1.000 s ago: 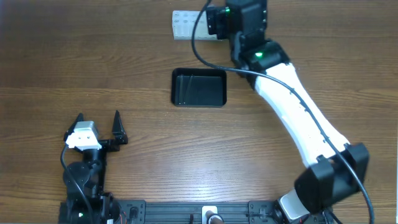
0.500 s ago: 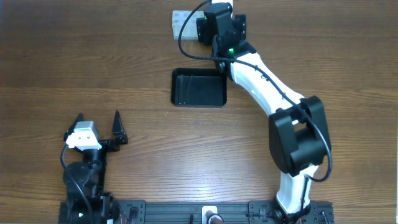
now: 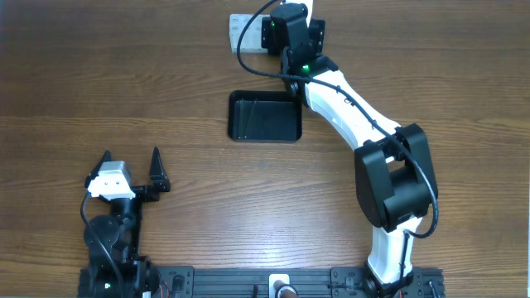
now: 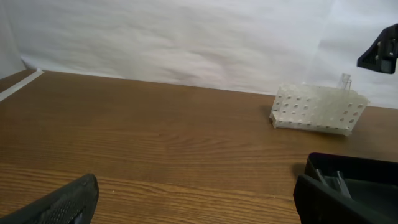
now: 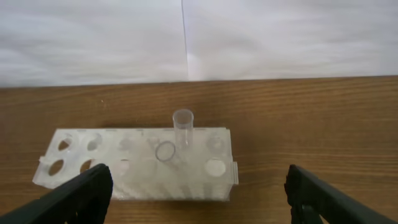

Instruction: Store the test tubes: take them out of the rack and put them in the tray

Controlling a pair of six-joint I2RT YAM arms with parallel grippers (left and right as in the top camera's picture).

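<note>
The clear plastic rack point(image 5: 137, 165) lies at the table's far edge, with one test tube point(image 5: 183, 127) standing tall in it and a second tube point(image 5: 165, 151) sunk lower beside it. My right gripper point(image 5: 199, 208) hovers open just in front of the rack point(image 3: 247, 33), nothing between its fingers. The black tray point(image 3: 265, 117) sits nearer the middle of the table; clear tubes point(image 4: 328, 179) lie in it. My left gripper point(image 3: 132, 170) rests open near the front left, far from the rack point(image 4: 317, 109) and the tray point(image 4: 357, 171).
Bare wooden table point(image 3: 124, 74) spreads around the tray and rack. A white backdrop point(image 5: 199, 37) rises right behind the rack at the far edge. The right arm point(image 3: 356, 108) stretches diagonally over the table to the right of the tray.
The right arm swung its gripper left along the far edge to a spot over the rack's right end, and its elbow folded upward. The left arm stayed still.
</note>
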